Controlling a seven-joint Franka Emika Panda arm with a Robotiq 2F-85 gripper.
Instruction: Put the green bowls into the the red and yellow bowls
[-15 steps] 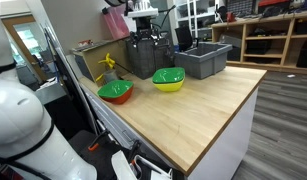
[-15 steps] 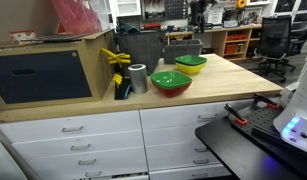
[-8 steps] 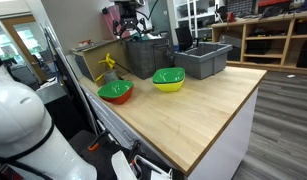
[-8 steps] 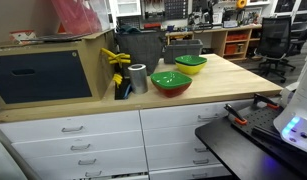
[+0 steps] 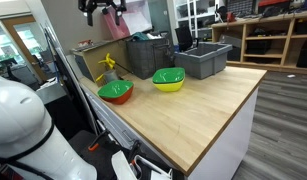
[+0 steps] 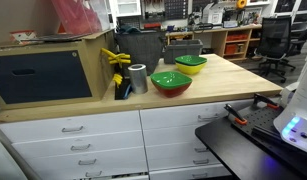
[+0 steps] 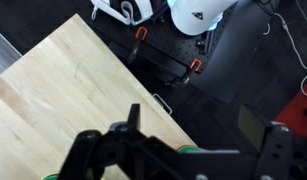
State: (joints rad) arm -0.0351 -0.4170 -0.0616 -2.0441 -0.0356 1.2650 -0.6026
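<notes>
A green bowl sits inside the red bowl (image 5: 116,92), also seen in an exterior view (image 6: 171,82). Another green bowl sits inside the yellow bowl (image 5: 169,79), which stands behind the red one in an exterior view (image 6: 190,64). My gripper (image 5: 101,8) is high above the back of the counter, half cut off by the top edge and far from the bowls. In the wrist view my gripper (image 7: 198,130) has its fingers spread wide and holds nothing. A sliver of the red bowl with its green bowl (image 7: 185,149) shows under them.
Two grey bins (image 5: 204,59) stand at the back of the wooden counter (image 5: 193,110). A yellow tool (image 6: 117,62) and a silver cylinder (image 6: 138,77) stand by the red bowl. A robot base (image 7: 193,12) and the floor lie beyond the counter edge.
My gripper has risen from just over the grey bins and moved sideways to the top of the exterior view. The bowls have not moved.
</notes>
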